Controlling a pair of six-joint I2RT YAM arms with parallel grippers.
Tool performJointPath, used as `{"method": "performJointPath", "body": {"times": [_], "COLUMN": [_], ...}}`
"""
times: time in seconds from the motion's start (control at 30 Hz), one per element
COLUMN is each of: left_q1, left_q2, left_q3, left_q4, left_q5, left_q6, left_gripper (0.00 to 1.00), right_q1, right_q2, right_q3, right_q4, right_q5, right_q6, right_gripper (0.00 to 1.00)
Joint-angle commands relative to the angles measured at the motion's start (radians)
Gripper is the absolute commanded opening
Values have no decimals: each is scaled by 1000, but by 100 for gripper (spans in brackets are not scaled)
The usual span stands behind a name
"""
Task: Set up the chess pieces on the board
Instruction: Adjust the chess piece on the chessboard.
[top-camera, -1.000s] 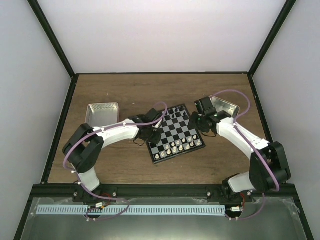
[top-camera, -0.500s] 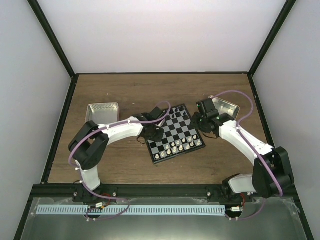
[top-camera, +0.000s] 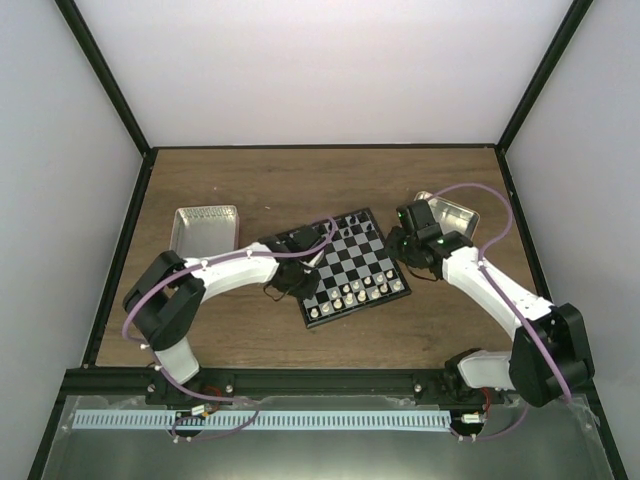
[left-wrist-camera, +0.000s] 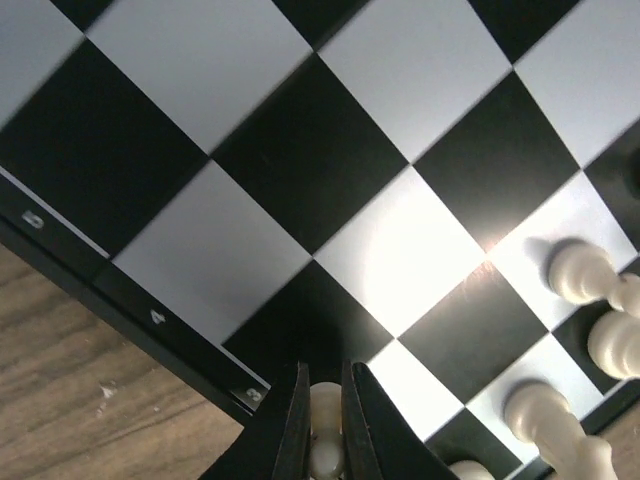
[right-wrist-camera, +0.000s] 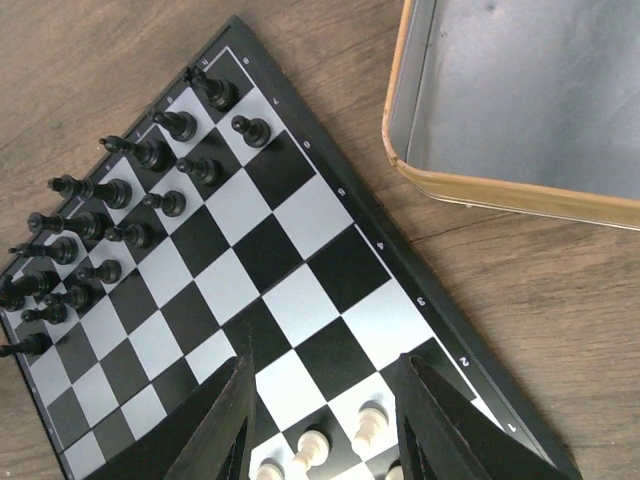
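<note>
My left claw (left-wrist-camera: 323, 385) has just closed and now pinches a white chess piece (left-wrist-camera: 325, 440) at the board (left-wrist-camera: 380, 230) edge, ready for placing; my right claw (right-wrist-camera: 325, 380) is spread, empty.

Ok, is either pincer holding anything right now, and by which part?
The left pincer clamps a cream-white chess piece by its two sides, at the board's edge. The right pincer holds nothing.

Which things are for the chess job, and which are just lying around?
For the job: board, white chess pieces, black chessmen already standing in their rows, left pincer shut on a white piece.
Just lying about: left tray, right tray.
</note>
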Motion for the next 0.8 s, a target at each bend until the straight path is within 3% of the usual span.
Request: {"method": "performJointPath", "body": {"times": [0.0, 0.47, 0.77], "left_q1": [-20, -39, -39], "left_q2": [-33, -22, -53], "left_q3": [-28, -30, -9], "left_q4": [-5, 29, 20], "left_q5": [48, 57, 52], "left_q6": [-2, -9, -7], "left_gripper": [10, 14, 25], "right_q1": [-9, -9, -11], "right_q2": [-28, -42, -53], "right_q3": [-11, -27, 0], "right_q4": [2, -3, 5], "right_q5": [28, 28, 73], "right_q6": [7, 18, 15], "right_gripper": [40, 40, 42]}}
